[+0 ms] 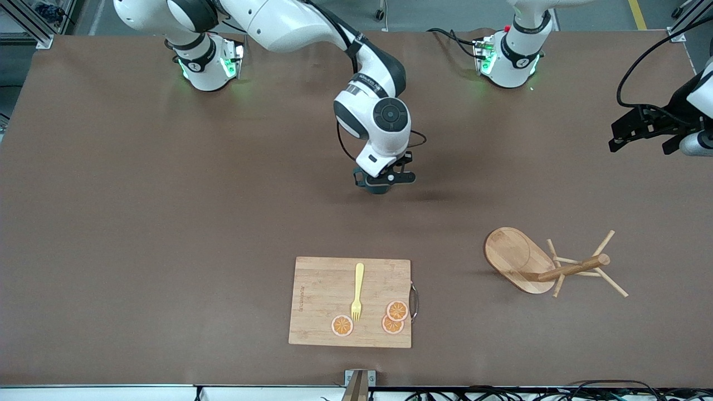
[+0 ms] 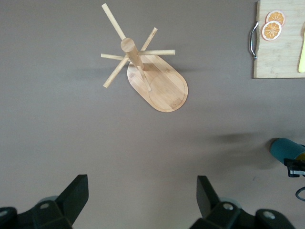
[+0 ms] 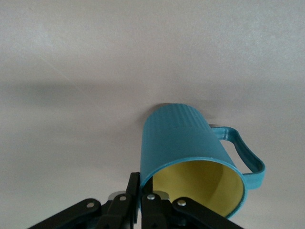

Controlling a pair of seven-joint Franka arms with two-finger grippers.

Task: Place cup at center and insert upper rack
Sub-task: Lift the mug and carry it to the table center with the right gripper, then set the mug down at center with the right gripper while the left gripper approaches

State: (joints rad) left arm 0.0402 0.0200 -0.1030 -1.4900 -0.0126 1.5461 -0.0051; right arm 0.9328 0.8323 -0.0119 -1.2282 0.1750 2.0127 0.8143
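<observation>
1. Bench (image 1: 167, 223): brown surface carrying all the items listed.
2. Cutting board (image 1: 323, 289): rectangular, light wood, with a metal handle on the edge toward the left arm's end. It lay near the edge closest to the front camera.
3. Fork (image 1: 357, 291): yellow, lying on the board with its tines pointing toward the front camera.
4. Orange slices (image 1: 396, 311): three, on the board. One lay beside the fork's tines and two lay touching, close to the handle edge.
5. Right claw (image 1: 383, 184): low over the middle of the bench, pinched shut on the rim of the cup.
6. Cup (image 3: 190, 152): teal, ribbed, yellow inside, with a side handle. It was held by its rim at the middle of the bench, farther from the front camera than the board. Whether its bottom touched the bench could not be told.
7. Upper rack (image 1: 551, 267): wooden mug tree with an oval base, post and thin pegs. It stood on the bench toward the left arm's end, well apart from the cup.
8. Left claw (image 2: 143, 198): fully spread and empty, waiting above the bench near the rack.
</observation>
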